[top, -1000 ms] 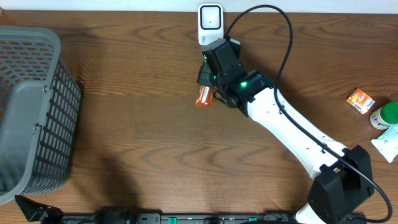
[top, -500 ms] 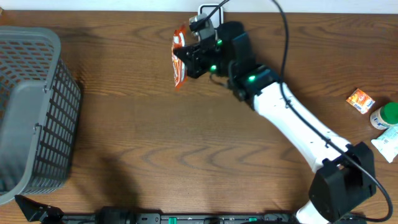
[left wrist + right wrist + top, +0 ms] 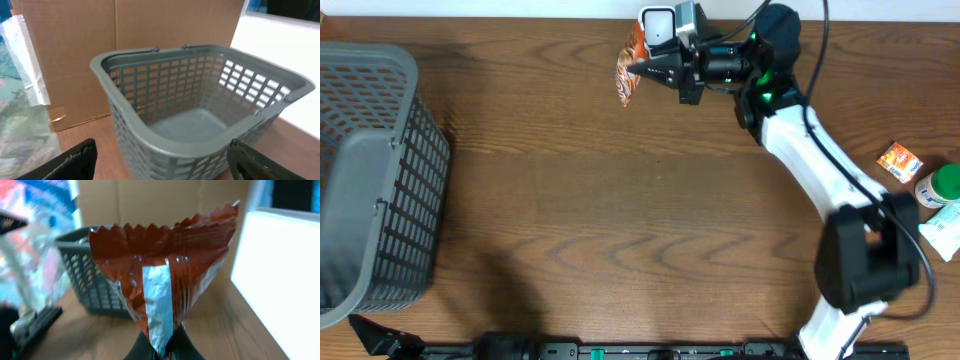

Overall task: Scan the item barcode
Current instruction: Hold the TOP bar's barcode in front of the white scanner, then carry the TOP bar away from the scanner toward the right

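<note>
The item is an orange-red snack packet (image 3: pixel 631 62) with a silver seam, held up at the back of the table. My right gripper (image 3: pixel 648 70) is shut on the packet's lower end, just left of the white barcode scanner (image 3: pixel 658 27). In the right wrist view the packet (image 3: pixel 165 280) stands upright above the gripper (image 3: pixel 162 347), its seam side facing the camera. In the left wrist view my left gripper (image 3: pixel 160 160) is open with nothing between its fingers (image 3: pixel 75 160), looking at the grey basket (image 3: pixel 200 115). The left gripper's fingers show at the bottom-left corner of the overhead view.
A grey mesh basket (image 3: pixel 370 170) stands at the table's left edge. At the far right lie a small orange box (image 3: pixel 899 161), a green-capped bottle (image 3: pixel 940 185) and a white tube (image 3: pixel 945 232). Cardboard sheets stand behind the basket.
My right arm has swung up and back with the packet, first left of the scanner, now close beside it. The left gripper has stayed open.
</note>
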Controlling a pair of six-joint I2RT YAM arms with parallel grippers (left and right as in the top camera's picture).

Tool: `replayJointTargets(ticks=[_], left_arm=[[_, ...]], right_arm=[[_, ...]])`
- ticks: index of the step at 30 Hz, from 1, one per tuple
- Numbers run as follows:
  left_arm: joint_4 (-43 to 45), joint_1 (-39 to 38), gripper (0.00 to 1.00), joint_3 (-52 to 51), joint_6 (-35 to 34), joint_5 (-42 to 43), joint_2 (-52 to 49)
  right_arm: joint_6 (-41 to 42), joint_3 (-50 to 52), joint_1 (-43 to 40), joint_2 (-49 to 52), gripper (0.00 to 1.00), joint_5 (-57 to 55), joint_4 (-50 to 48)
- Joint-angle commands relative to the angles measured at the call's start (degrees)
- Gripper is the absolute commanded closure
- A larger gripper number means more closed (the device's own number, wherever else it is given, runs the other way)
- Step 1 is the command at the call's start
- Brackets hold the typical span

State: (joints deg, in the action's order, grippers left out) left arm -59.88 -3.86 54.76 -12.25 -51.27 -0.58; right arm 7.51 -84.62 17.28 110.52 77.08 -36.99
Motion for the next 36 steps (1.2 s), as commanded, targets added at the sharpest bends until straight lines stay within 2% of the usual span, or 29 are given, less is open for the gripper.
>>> replayJointTargets(ticks=[1,4,7,11,14,19,24,26,28,31,35,36], left_arm=[[-1.16,-0.07,0.16,-0.28,-0.55,-0.15,0.44],[-1.99,-0.07,0.17,-0.28,-0.52,-0.15,0.44],[-3.08,-0.07,0.17,-0.28,-0.52,-0.17,0.44],[-4.39,-0.07,0.16,-0.28,-0.52,-0.17,0.44],[-4.37,-0.07,0.17,-0.28,-0.52,-0.17,0.44],[-4.39,-0.07,0.17,-0.28,-0.52,-0.17,0.44],[-4.39,-0.07,0.17,-0.28,-0.52,-0.17,0.44],[-4.42,-0.07,0.16,-0.28,-0.52,-0.17,0.44],[-4.42,-0.07,0.17,-0.28,-0.52,-0.17,0.44],[-4.42,-0.07,0.17,-0.28,-0.52,-0.17,0.44],[-4.42,-0.07,0.17,-0.28,-0.52,-0.17,0.44],[-4.42,-0.07,0.16,-0.28,-0.52,-0.17,0.44]], right_arm=[[5.42,-0.02,-0.52,5.42,0.99,7.26,-7.10],[8.39,-0.02,-0.85,8.92,0.99,5.88,-13.75],[11.65,-0.02,-0.85,10.82,0.99,5.33,-15.85],[18.05,-0.02,-0.76,11.41,0.99,5.64,-11.82],[23.54,-0.02,-0.70,11.41,0.99,2.60,-0.90],[33.77,-0.02,-2.05,11.41,0.99,-13.14,26.99],[43.54,-0.02,-3.61,11.41,0.99,-35.17,53.40],[48.09,-0.02,-3.52,11.41,0.99,-47.25,65.09],[51.10,-0.02,-2.86,11.41,0.99,-55.78,73.13],[54.42,-0.02,-1.62,11.41,0.99,-62.49,80.32],[53.62,-0.02,-0.28,11.41,0.99,-63.01,81.59],[52.65,-0.02,-0.07,11.41,0.94,-62.27,81.50]])
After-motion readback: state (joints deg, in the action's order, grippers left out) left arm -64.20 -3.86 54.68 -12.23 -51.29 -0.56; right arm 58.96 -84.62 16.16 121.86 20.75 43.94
